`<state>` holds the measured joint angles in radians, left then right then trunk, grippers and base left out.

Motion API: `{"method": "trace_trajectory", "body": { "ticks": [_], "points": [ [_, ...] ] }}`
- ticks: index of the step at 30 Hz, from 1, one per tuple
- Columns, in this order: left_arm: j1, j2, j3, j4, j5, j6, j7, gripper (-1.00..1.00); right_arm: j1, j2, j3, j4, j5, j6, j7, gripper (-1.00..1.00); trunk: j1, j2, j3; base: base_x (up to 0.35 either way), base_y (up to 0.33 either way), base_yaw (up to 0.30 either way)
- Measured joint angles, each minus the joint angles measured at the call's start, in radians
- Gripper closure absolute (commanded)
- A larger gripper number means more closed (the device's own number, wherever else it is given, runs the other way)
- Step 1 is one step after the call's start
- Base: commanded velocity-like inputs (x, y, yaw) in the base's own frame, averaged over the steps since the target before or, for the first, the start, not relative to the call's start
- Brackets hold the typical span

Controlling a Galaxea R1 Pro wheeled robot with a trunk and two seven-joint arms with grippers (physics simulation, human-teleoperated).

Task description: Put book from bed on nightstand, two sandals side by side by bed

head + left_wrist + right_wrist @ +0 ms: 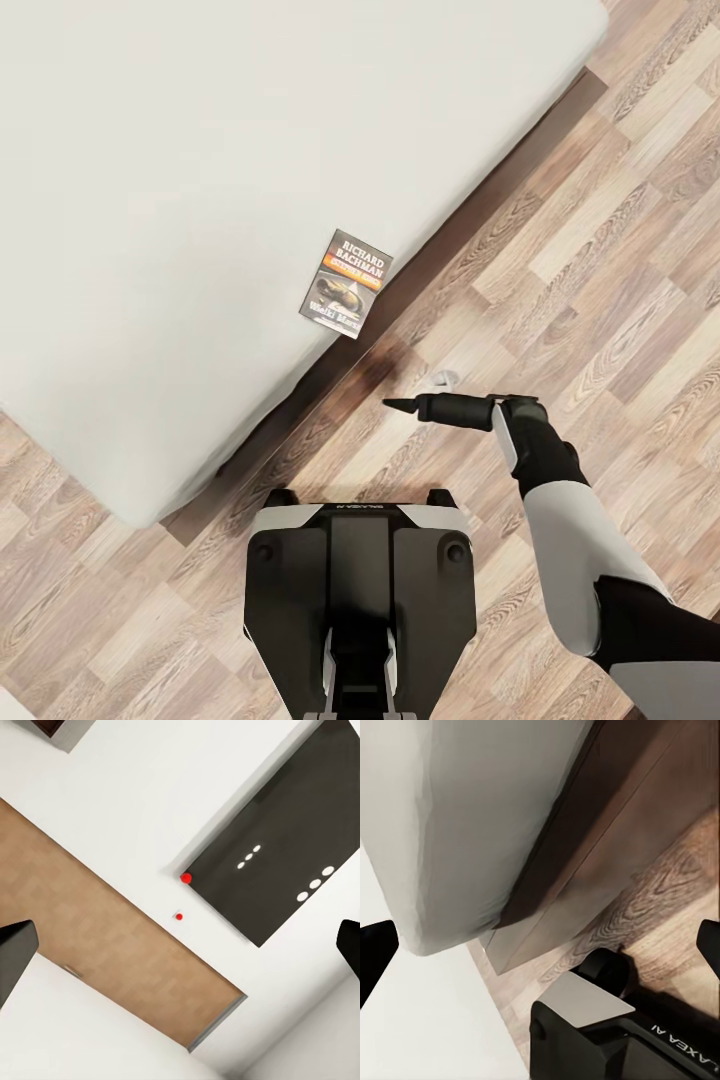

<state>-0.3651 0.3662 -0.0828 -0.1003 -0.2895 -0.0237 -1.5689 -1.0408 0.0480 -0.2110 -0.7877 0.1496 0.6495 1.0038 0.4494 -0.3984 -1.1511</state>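
Book (pixel 346 284) lies flat near bed (pixel 150 200) edge, long axis running roughly along that edge. Right gripper (pixel 398 405) nearer, pointing left towards the bed; fingers' state cannot tell.

- The bed (pixel 150 200) takes up the far left, its corner near the robot base (pixel 360 590).
- The book (pixel 346 284) lies on the mattress near its right edge.
- The right gripper (pixel 400 405) hovers over the floor (pixel 600 250), right of the bed.
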Motion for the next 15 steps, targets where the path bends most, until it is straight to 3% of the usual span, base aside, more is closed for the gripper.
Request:
{"method": "trace_trajectory", "body": {
  "ticks": [15],
  "points": [
    [0.0,-0.004,0.0,0.0,0.0,0.0,0.0,-1.0,0.011,-0.006,-0.003,-0.009,0.0,-0.053,-0.025,-1.0,0.0,0.0,0.0,0.0,0.0,0.0]
  ]
}}
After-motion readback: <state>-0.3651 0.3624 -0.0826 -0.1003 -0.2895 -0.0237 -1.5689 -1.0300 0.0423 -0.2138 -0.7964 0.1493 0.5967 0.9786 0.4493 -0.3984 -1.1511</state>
